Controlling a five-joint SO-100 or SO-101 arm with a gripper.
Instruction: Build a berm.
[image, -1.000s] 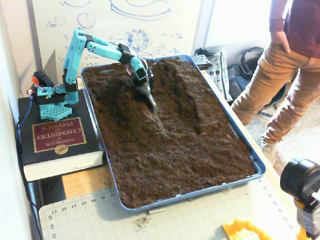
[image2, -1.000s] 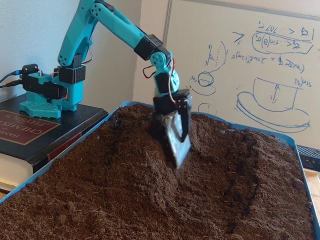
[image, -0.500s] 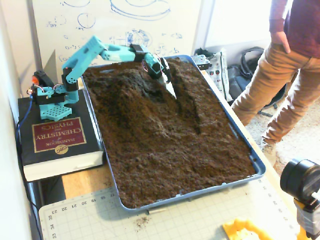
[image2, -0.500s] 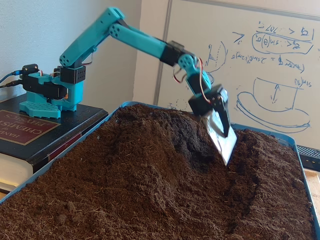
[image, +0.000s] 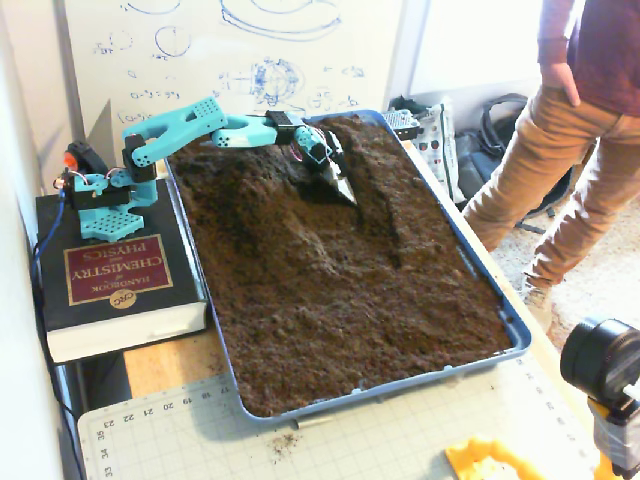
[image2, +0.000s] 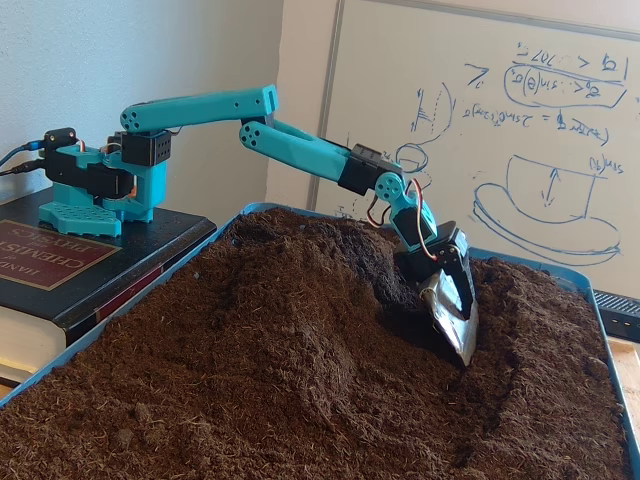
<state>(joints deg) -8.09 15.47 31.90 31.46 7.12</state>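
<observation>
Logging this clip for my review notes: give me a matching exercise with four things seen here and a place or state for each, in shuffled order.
Things:
1. end effector
2. berm
3. book
4. person

Places or states:
A. under the arm's base
B. standing beside the tray
C. tip down in the soil groove
D. raised ridge of brown soil

Pairs: 1-C, 2-D, 3-A, 4-B

The teal arm (image2: 300, 150) reaches low and outstretched, its pincer (image2: 455, 325) angled downward.
</observation>
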